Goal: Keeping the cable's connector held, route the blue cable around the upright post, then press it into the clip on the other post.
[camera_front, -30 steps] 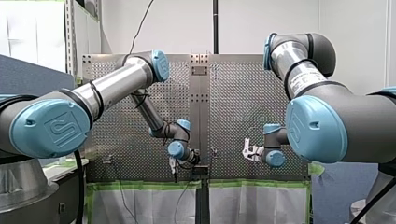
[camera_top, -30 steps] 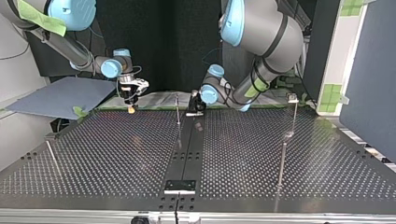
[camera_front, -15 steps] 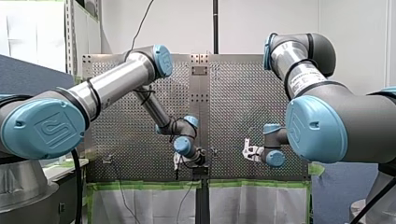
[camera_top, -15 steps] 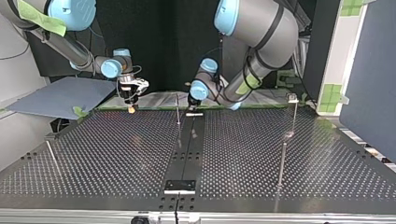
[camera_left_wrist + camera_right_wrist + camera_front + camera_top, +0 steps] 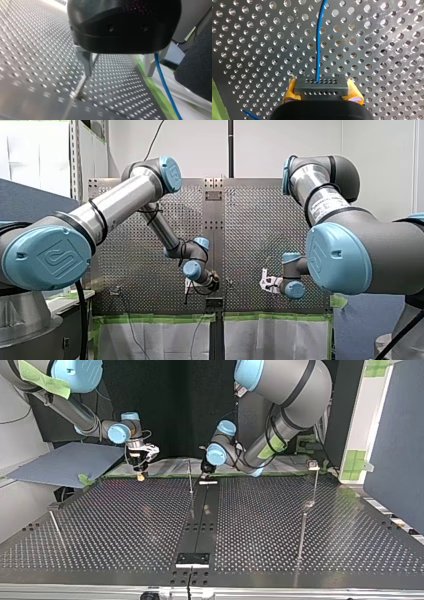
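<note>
While our right gripper clamps the black connector between yellow pads, the blue cable runs from it across the perforated table. Our left gripper has its metal fingers apart, with the cable just beside one and a thin post under the other. Green tape edges the table, and a white wall stands beyond.

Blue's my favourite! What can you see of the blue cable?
The blue cable is thin and smooth. One end goes into a dark connector with rows of little holes, gripped by my right pincer between yellow pads. From there it runs straight over the perforated table. Another stretch passes beside one metal finger of my open left pincer.
</note>
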Robot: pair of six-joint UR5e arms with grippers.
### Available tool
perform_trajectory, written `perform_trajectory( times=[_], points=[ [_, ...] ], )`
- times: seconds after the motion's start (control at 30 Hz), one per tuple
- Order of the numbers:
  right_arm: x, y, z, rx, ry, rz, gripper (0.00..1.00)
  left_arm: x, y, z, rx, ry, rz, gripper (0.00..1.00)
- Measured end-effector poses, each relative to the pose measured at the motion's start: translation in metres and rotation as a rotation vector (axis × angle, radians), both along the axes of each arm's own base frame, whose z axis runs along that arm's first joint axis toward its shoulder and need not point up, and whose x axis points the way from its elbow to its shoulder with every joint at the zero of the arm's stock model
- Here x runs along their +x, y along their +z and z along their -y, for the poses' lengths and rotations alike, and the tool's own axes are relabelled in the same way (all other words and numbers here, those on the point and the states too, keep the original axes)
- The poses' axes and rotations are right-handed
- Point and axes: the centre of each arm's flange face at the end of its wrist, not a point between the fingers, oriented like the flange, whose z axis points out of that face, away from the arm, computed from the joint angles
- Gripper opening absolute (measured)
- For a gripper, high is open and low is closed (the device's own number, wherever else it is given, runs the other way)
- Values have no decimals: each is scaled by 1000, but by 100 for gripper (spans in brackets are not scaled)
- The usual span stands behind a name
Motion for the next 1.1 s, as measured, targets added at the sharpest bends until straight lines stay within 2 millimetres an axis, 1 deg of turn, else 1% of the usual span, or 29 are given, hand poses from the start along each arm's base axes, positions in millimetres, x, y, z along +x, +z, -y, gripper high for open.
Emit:
perform_trajectory(
  times=[0.07, 0.17, 0.3, 0.53, 0.63, 0.7, 0.77, 0.93, 1.1],
  points=[
    [0, 0, 0, 1, 0, -1, 0, -4, 6, -1, 5, -13, 14, 100],
    [0, 0, 0, 2, 0, -2, 0, -13, 4, -3, 11, -30, 8, 100],
    [-1, 0, 0, 4, -1, -3, 0, -26, -7, -10, 20, -40, -13, 100],
    [-1, -1, 0, 5, -1, -4, 0, -57, -29, -19, 59, -77, -59, 100],
    [-1, -1, 0, 7, -1, -5, 0, -68, -33, -20, 65, -86, -64, 100],
    [-1, -1, -1, 7, -1, -6, 0, -71, -31, -19, 62, -88, -55, 100],
    [-1, -1, 0, 8, -1, -6, 0, -72, -25, -17, 52, -90, -33, 100],
    [-2, -1, 0, 8, -2, -5, 0, -70, -3, -5, 12, -103, 32, 100],
    [-2, -1, 0, 8, -3, -4, 0, -75, 3, 9, -39, -117, 54, 100]
  ],
)
